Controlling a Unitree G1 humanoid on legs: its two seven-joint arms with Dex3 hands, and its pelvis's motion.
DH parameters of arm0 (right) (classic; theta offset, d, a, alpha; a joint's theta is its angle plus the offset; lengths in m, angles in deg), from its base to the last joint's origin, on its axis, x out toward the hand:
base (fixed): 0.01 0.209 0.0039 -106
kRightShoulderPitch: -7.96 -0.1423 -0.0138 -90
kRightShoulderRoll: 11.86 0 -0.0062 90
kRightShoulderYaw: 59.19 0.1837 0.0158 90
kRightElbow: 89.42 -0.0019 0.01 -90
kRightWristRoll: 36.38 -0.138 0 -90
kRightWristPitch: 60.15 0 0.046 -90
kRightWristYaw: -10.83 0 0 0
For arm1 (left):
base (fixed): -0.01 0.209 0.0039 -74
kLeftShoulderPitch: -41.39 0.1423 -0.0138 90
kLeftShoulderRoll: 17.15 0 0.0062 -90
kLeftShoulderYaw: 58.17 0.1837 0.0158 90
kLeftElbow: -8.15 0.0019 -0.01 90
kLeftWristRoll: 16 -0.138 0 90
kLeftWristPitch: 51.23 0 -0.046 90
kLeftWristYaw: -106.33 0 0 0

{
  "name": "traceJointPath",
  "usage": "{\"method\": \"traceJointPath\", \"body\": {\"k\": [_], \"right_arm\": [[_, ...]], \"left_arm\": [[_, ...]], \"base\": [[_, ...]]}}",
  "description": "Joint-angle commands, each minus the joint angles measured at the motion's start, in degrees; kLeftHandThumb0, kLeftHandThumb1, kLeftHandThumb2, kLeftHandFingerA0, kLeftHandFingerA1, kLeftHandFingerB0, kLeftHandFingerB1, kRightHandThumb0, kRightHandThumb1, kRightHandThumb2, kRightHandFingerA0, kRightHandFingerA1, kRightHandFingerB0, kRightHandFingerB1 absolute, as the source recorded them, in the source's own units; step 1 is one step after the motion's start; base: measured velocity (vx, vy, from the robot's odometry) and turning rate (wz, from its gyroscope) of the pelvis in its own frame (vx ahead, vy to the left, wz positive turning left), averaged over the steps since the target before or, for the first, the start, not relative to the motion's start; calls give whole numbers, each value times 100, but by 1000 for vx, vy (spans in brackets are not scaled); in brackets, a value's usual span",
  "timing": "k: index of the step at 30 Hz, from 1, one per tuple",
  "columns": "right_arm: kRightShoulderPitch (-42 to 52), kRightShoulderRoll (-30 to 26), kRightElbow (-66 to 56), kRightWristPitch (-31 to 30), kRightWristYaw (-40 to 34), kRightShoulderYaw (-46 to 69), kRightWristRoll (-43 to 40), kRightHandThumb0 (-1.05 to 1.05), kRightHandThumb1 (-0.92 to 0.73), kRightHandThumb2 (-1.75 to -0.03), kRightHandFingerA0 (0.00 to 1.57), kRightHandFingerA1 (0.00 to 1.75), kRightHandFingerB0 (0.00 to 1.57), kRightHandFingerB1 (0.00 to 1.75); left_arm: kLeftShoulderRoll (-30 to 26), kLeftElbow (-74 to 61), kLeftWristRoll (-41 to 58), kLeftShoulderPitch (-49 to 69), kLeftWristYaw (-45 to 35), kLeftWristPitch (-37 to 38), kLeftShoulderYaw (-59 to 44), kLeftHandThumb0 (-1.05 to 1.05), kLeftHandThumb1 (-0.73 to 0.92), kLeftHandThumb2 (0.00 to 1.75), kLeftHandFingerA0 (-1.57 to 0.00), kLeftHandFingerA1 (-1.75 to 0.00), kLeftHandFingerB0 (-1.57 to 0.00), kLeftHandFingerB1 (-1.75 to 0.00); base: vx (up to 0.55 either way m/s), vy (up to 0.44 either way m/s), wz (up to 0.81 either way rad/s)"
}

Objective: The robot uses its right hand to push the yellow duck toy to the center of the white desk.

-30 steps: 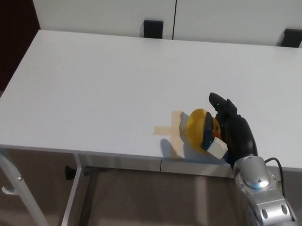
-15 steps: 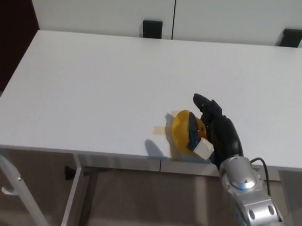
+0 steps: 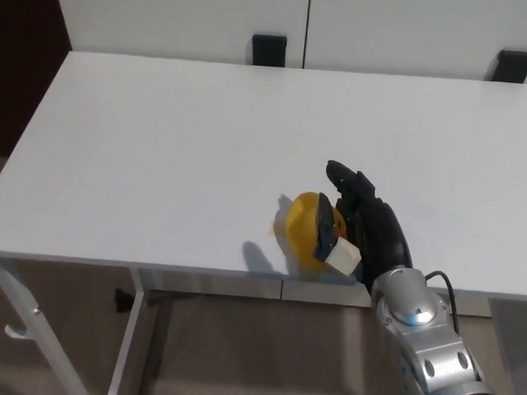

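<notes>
Yellow duck [image 3: 302, 229] sits lower centre on the tabletop [image 3: 161, 140] near its front edge; right hand [image 3: 367, 228] touches its side, fingers apart (likely light, hollow, slides easily). Push low.

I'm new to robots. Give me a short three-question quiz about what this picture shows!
1. True or false: the black right hand touches the yellow duck.
2. Where on the white desk is the duck? A) near the front edge B) at the back edge C) at the left corner
3. Fill in: the robot's left hand is ____ in this picture.

Key: 1 true; 2 A; 3 not visible.
</notes>
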Motion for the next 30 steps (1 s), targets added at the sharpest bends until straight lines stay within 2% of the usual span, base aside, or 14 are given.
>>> {"method": "traceJointPath", "body": {"k": [1,8,9,14,15,16,18,19,20,23,24,25,27,30], "right_arm": [[25,-143,-168,-317,89,104,-36,-82,-75,-118,0,28,0,22],[99,-275,-236,-19,130,200,-56,-83,-74,-117,0,28,0,21],[136,-492,-304,46,38,171,146,-105,-88,-124,0,16,0,5],[198,-928,-472,86,-208,121,553,-105,-85,-123,0,17,0,8],[234,-1225,-609,259,-340,249,636,-95,-92,-73,0,0,0,0],[253,-1434,-765,192,-414,322,729,-100,-76,-104,0,0,0,0],[275,-1640,-941,68,-484,379,829,-100,-76,-104,0,0,0,0],[380,-1989,-1292,-56,-323,673,697,-105,-92,-75,0,0,0,0],[457,-2223,-1468,-32,-173,870,572,-103,-75,-106,0,0,0,0],[552,-2453,-1668,-18,-12,1057,448,-103,-75,-106,0,0,0,0],[663,-2682,-1787,85,190,1335,224,-102,-92,-70,0,0,0,0],[891,-2975,-1892,268,446,1665,-13,-104,-84,-123,0,16,0,15],[1059,-3183,-1974,394,635,1901,-180,-104,-84,-123,0,16,0,15],[1384,-3460,-2053,589,873,2209,-327,-101,-82,-120,5,32,0,14]], "left_arm": [[-50,24,-59,28,-31,204,8,-14,68,72,-86,-71,-81,-63],[-39,8,-33,42,-14,179,-13,-12,67,73,-85,-71,-84,-63],[-42,26,-31,42,-16,181,-20,-12,65,77,-87,-73,-85,-64],[-50,57,-41,31,-24,170,-17,-14,68,72,-87,-74,-83,-64],[-44,62,-37,23,-32,178,-21,-12,67,74,-86,-75,-83,-65],[-42,64,-37,24,-34,176,-21,-13,66,74,-88,-77,-85,-64],[-42,65,-38,26,-35,172,-20,-13,66,74,-88,-77,-85,-64],[-50,44,-33,36,-53,172,-19,-13,68,73,-86,-76,-84,-66],[-54,38,-38,39,-43,174,-15,-15,67,71,-86,-76,-84,-66],[-59,35,-45,40,-26,177,-10,-15,67,71,-86,-76,-84,-66],[-53,44,-53,21,-18,167,-5,-15,69,70,-86,-76,-83,-64],[-49,46,-40,11,-16,163,-19,-15,67,71,-87,-77,-83,-64],[-46,48,-29,5,-14,161,-30,-15,67,71,-87,-77,-83,-64],[-67,50,0,7,-12,144,-64,-16,68,70,-87,-76,-82,-63]], "base": [[0,0,0],[0,0,0],[0,0,0],[0,0,0],[0,0,0],[0,0,0],[0,0,0],[0,0,0],[0,0,0],[0,0,0],[0,0,0],[0,0,0],[0,0,0],[0,0,0]]}}
